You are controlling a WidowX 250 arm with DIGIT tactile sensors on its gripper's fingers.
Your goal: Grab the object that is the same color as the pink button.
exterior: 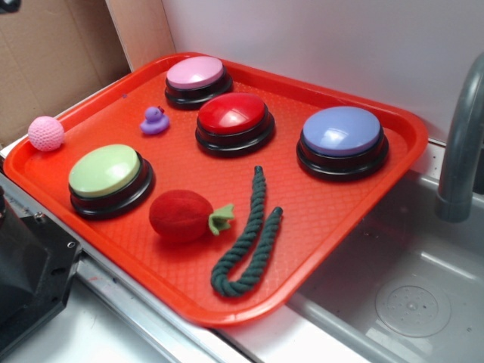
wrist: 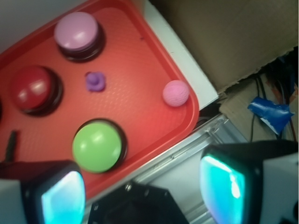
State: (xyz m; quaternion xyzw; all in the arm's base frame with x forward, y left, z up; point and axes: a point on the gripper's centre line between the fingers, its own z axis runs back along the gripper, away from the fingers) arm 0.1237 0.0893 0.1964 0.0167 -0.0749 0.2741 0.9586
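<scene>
The object, a small pink knobbly yarn ball (exterior: 46,133), rests at the left corner of the red tray (exterior: 340,227). The wrist view shows the ball (wrist: 176,93) just inside the tray's corner rim (wrist: 194,112). The pink button (exterior: 196,74) stands at the tray's far corner, and appears at the upper left in the wrist view (wrist: 76,31). My gripper (wrist: 145,191) hovers high above the tray's near-left edge, well short of the ball. Its fingers (wrist: 63,198) are spread wide, open, with nothing between them.
On the tray are a purple duck (exterior: 154,120), red button (exterior: 232,115), blue button (exterior: 342,131), green button (exterior: 105,171), red plush fruit (exterior: 181,215) and green rope (exterior: 249,234). The black robot base (exterior: 30,272) sits front left. Sink (exterior: 408,302) and faucet (exterior: 461,144) lie right.
</scene>
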